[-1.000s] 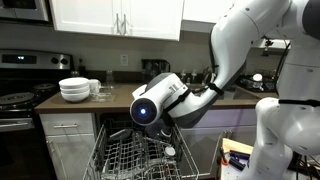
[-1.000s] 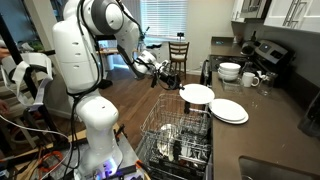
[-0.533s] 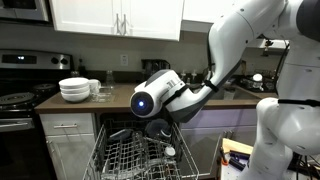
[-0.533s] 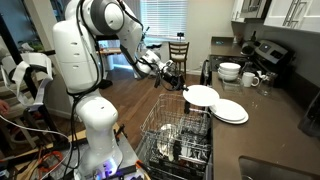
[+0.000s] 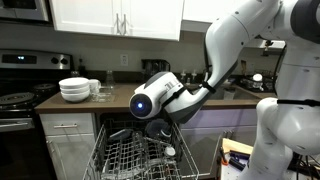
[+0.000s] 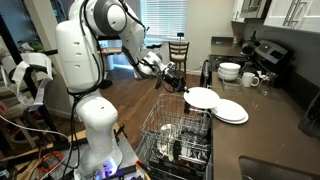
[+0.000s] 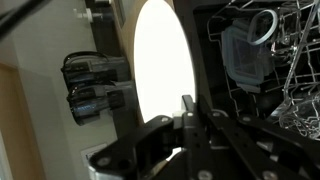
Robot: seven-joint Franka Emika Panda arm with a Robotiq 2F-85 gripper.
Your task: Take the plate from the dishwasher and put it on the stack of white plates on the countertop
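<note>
My gripper point(image 6: 184, 87) is shut on the rim of the small white plate point(image 6: 204, 97) and holds it roughly level above the open dishwasher's wire rack point(image 6: 170, 135). The plate hangs just beside the low stack of white plates point(image 6: 230, 111) on the dark countertop point(image 6: 272, 135), slightly higher than it. In the wrist view the plate point(image 7: 163, 70) fills the middle, with my fingers point(image 7: 188, 112) clamped on its edge and the rack point(image 7: 292, 95) at the right. In an exterior view my arm point(image 5: 160, 100) hides the plate and the stack; the rack point(image 5: 130, 155) shows below.
A taller pile of white bowls point(image 6: 230, 71) point(image 5: 75, 90) and mugs point(image 6: 250, 79) stand farther along the counter by the stove point(image 5: 20, 100). A chair point(image 6: 178, 52) stands behind. A few dishes sit in the lower rack point(image 6: 180, 150).
My gripper has carried the plate a little toward the stack on the countertop and slightly lower. The grip has not changed.
</note>
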